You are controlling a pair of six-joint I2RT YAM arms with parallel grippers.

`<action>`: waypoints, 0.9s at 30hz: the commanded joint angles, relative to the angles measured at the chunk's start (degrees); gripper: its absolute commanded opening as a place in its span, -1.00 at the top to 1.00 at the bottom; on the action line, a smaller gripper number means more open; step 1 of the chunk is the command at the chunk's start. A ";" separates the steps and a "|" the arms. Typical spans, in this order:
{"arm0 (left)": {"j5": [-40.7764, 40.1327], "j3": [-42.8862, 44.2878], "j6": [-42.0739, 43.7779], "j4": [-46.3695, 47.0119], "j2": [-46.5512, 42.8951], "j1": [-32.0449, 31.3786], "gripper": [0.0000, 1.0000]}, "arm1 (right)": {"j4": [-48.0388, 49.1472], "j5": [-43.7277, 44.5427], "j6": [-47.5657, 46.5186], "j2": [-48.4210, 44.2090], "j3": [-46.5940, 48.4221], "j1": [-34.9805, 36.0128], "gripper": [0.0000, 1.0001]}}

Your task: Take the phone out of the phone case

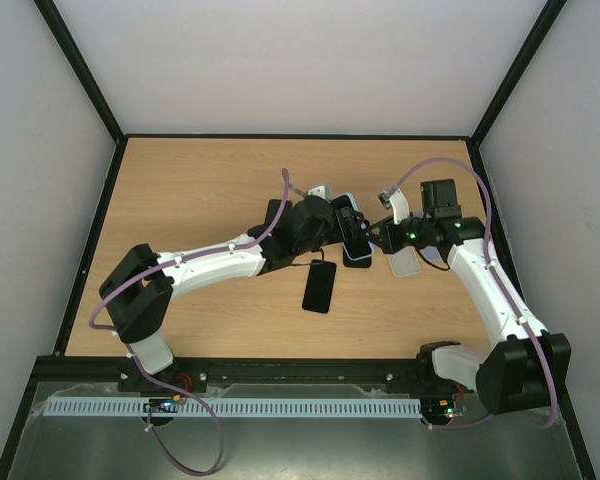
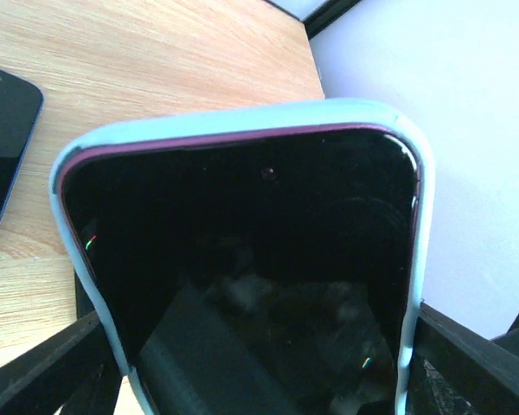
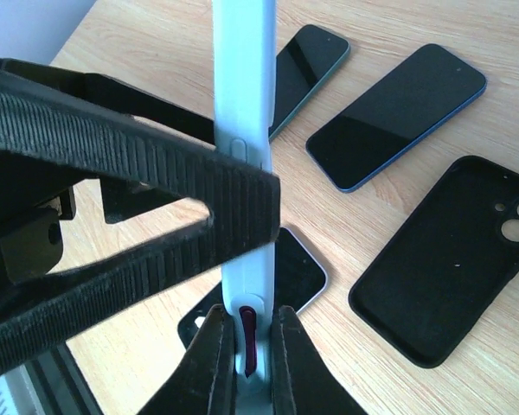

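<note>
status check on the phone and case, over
Left pincer clamped across light blue phone case, black-screened phone seated inside. Right pincer shut on its edge. Empty black case and loose dark phones lie below, no obstruction.

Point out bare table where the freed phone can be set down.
Widest bare patch: far-left table, between the left rim and the left arm. Also the near strip right of the black phone. Crowded: centre-right, around the cased phone.

right gripper [image 3: 246, 327] clamping phone case [image 3: 242, 86] edge, black case [image 3: 441, 268] nearby
</note>
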 commanded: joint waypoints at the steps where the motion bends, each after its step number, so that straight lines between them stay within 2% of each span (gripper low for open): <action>1: -4.12 -0.92 3.69 6.04 -5.30 0.53 -0.80 | -1.28 -0.06 3.28 0.20 2.60 0.10 0.96; 2: -5.53 -1.71 3.95 6.28 -5.91 0.96 -0.94 | -0.81 0.05 4.12 0.19 2.76 0.12 0.96; 3: -7.39 -2.33 3.84 5.87 -6.68 1.43 -0.98 | -0.45 0.33 4.99 0.18 2.99 0.12 0.96; 5: -8.81 -4.69 4.99 6.80 -8.78 3.05 -0.99 | -0.04 0.85 6.23 0.26 3.58 0.04 0.96; 8: -6.15 -10.93 7.56 11.19 -13.87 6.54 -0.99 | -0.86 0.80 6.11 0.31 5.25 -0.47 0.96; 10: -2.16 -17.89 9.76 17.61 -17.93 9.45 -0.99 | -2.45 -0.66 4.88 0.24 6.77 -1.00 0.96; 11: 0.54 -21.82 11.19 23.83 -20.67 11.02 -0.99 | -3.27 -1.66 4.07 0.08 7.49 -1.29 0.96; 15: 19.55 -36.68 15.73 44.96 -25.54 17.11 -0.85 | -6.88 -8.91 1.12 -0.87 8.97 -2.26 0.96; 18: 30.74 -39.91 15.51 54.48 -23.63 18.99 -0.67 | -9.32 -15.71 -1.19 -1.57 8.75 -2.26 0.96; 21: 38.21 -40.41 11.58 65.86 -19.23 18.36 -0.56 | -11.59 -20.72 -3.50 -1.90 8.45 -2.25 0.96; 24: 42.00 -40.26 6.01 78.71 -14.03 17.37 -0.47 | -14.48 -23.85 -6.84 -2.04 8.70 -2.27 0.96; 27: 44.12 -38.98 1.51 87.16 -9.06 16.00 -0.36 | -15.28 -26.13 -7.04 -2.55 8.54 -2.26 0.96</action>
